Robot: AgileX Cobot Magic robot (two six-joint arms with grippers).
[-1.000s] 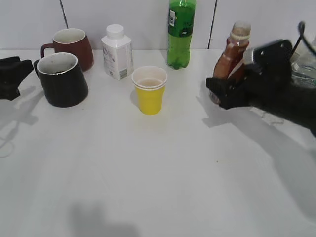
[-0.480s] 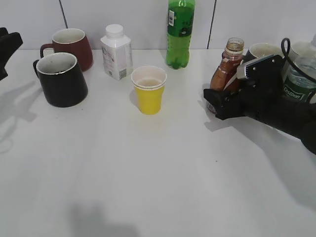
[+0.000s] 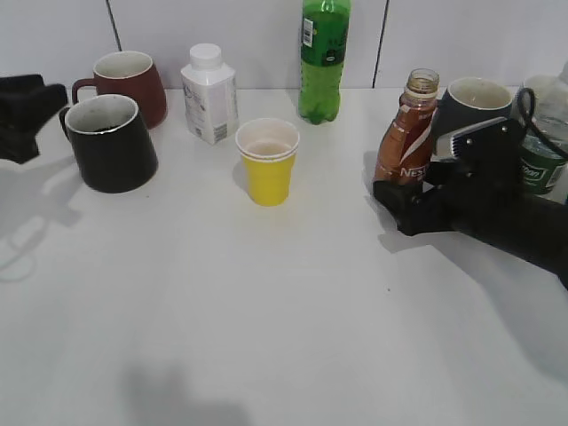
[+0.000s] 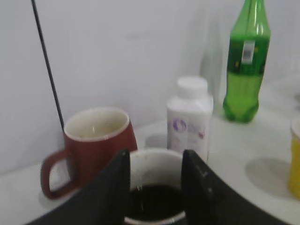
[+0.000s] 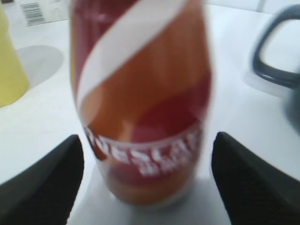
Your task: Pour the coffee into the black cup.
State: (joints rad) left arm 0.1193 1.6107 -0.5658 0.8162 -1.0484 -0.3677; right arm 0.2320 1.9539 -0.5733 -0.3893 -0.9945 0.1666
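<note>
The coffee bottle (image 3: 406,133), uncapped with a brown label and white swoosh, stands upright on the white table at the right. In the right wrist view it (image 5: 140,93) fills the middle. My right gripper (image 3: 401,197) (image 5: 147,187) is open, with a finger on each side of the bottle's base and a gap on both sides. The glossy black cup (image 3: 111,142) stands at the far left and holds dark liquid (image 4: 154,201). My left gripper (image 3: 40,106) (image 4: 157,180) is open just left of the cup, by its handle; its jaws frame the cup's mouth.
A maroon mug (image 3: 129,82), a white bottle (image 3: 210,93), a green soda bottle (image 3: 324,58) and a yellow paper cup (image 3: 267,161) stand along the back and middle. A dark grey mug (image 3: 479,99) and a water bottle (image 3: 543,151) stand behind my right arm.
The right arm lowered the tilted coffee bottle, set it upright on the table and opened its jaws. The left gripper moved up, then came back down beside the black cup.
</note>
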